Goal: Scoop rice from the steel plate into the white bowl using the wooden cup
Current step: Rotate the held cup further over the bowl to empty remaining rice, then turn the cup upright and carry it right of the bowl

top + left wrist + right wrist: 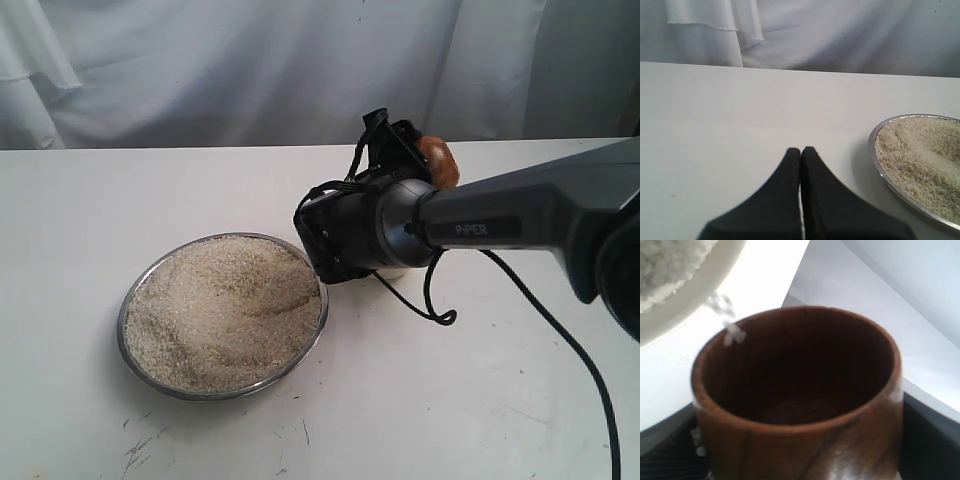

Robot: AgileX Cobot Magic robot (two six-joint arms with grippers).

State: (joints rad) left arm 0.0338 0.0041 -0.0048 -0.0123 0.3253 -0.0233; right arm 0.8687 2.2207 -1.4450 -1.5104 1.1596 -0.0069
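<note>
The steel plate [133, 300], heaped with rice [220, 310], sits left of centre on the table. My right gripper [415, 150] is shut on the wooden cup [438, 160], which is tipped on its side just right of the plate. In the right wrist view the cup [800, 390] looks nearly empty, with its dark inside showing. A few grains [729, 332] cling to or drop from its rim toward the white bowl [690, 310], which holds rice [665, 265]. In the exterior view my arm hides most of the bowl. My left gripper [801, 150] is shut on nothing, left of the plate [877, 160].
A white cloth backdrop [250, 70] hangs behind the table. The right arm's black cable [560, 330] trails over the table on the right. Dark scuff marks [140, 450] mark the near edge.
</note>
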